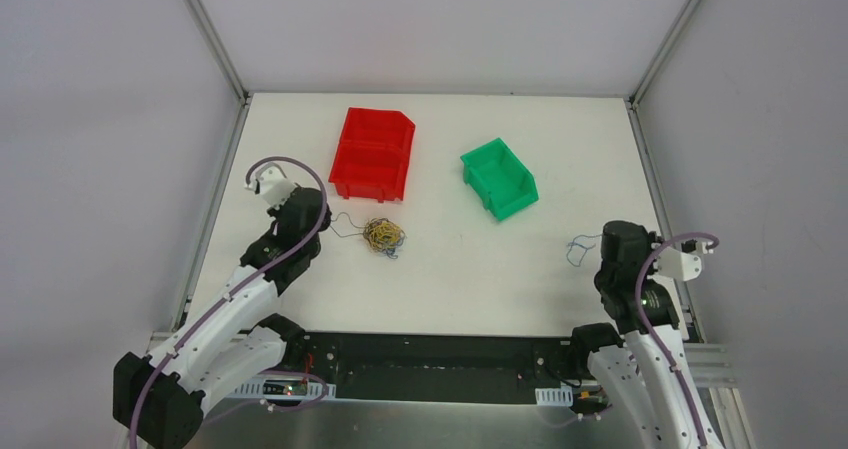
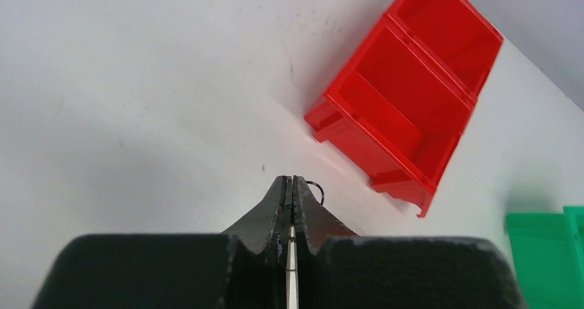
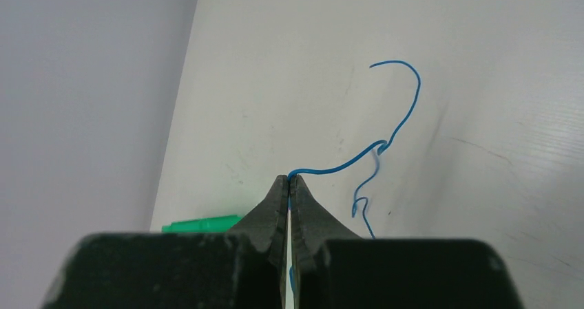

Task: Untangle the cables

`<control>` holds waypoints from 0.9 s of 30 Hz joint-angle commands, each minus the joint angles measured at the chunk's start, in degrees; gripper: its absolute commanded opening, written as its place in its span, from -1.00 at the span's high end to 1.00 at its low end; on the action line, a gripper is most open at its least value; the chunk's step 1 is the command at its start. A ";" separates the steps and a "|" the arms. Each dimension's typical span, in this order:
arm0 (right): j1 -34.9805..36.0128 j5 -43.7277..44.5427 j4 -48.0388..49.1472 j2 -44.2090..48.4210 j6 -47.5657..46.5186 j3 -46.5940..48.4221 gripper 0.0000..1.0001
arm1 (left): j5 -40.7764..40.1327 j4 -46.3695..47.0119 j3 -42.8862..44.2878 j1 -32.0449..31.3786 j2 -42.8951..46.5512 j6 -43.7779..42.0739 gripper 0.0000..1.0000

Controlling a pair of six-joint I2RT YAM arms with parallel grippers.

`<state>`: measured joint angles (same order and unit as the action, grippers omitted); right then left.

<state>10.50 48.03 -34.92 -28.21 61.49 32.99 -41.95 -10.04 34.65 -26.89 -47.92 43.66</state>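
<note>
The cables [image 1: 383, 235] lie as a small clump of yellow, blue and dark wires on the white table, just below the red bin. A thin dark wire [image 1: 347, 225] runs from the clump to my left gripper [image 1: 322, 219]. In the left wrist view that gripper [image 2: 293, 179] is shut, with a short loop of the dark wire [image 2: 319, 188] showing beside its tips. At the right side, my right gripper [image 3: 288, 178] is shut on a separate blue wire [image 3: 406, 109], which curls out over the table [image 1: 578, 249], away from the clump.
A red two-compartment bin [image 1: 373, 154] stands at the back centre-left, also in the left wrist view [image 2: 413, 109]. A green bin [image 1: 500, 177] stands to its right, its edge showing in the right wrist view [image 3: 200, 224]. Grey walls enclose the table on three sides.
</note>
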 commanded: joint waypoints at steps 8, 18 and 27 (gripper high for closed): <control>-0.28 -39.00 24.71 -1.98 -25.19 -1.28 1.00 | 28.65 14.05 -1.98 0.44 -0.08 -9.68 1.00; 0.14 -42.30 24.73 -8.65 -28.01 9.28 1.00 | 29.71 16.46 -3.45 0.44 2.36 -11.80 1.00; 0.18 -43.40 23.97 -18.82 -27.46 22.26 1.00 | 30.95 16.33 -3.38 0.44 2.52 -12.46 1.00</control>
<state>10.39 6.11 -12.56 -43.94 34.85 49.25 -12.56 4.10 31.33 -26.89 -46.04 32.73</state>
